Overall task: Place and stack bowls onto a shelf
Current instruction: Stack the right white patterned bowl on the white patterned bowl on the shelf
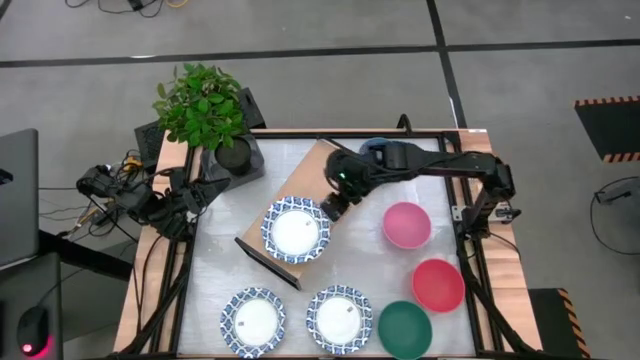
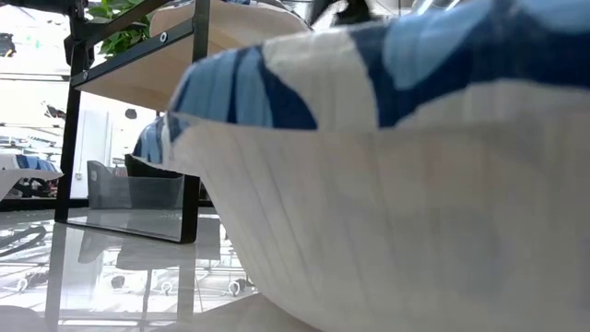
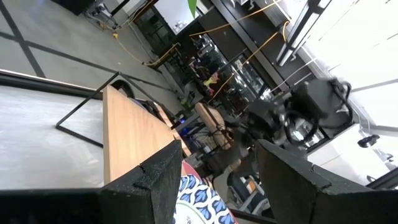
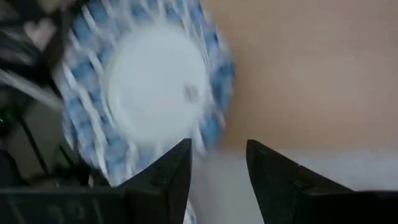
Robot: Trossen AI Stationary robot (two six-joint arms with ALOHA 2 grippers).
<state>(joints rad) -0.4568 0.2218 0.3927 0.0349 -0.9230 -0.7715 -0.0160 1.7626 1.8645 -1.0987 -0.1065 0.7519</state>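
The shelf (image 1: 312, 168), a light-wood board with black frame ends, lies slantwise on the table. One white dish with a blue patterned rim (image 1: 296, 229) rests on the board's near half; the right wrist view shows this dish (image 4: 146, 93) blurred on the wood. My right gripper (image 1: 332, 207) is open just right of the dish's rim, fingers apart (image 4: 217, 165). The slate blue bowl (image 1: 373, 147) peeks out from under the right arm. The pink bowl (image 1: 407, 224), red bowl (image 1: 438, 284) and teal bowl (image 1: 405, 328) sit on the table's right side. My left gripper (image 1: 190, 200) waits open at the left edge. My right gripper stands open beside the rim (image 4: 208, 134) of the dish on the shelf, coming from the table's right and far side, slanting down. Whether a fingertip (image 4: 183, 155) touches that rim cannot be told. The dish lies flat on the board.
Two more patterned dishes (image 1: 253, 320) (image 1: 340, 318) sit at the near edge; one of them (image 2: 396, 157) fills the low view. A potted plant (image 1: 205, 105) stands at the far left corner. Bare tabletop (image 1: 215, 260) lies left of the shelf.
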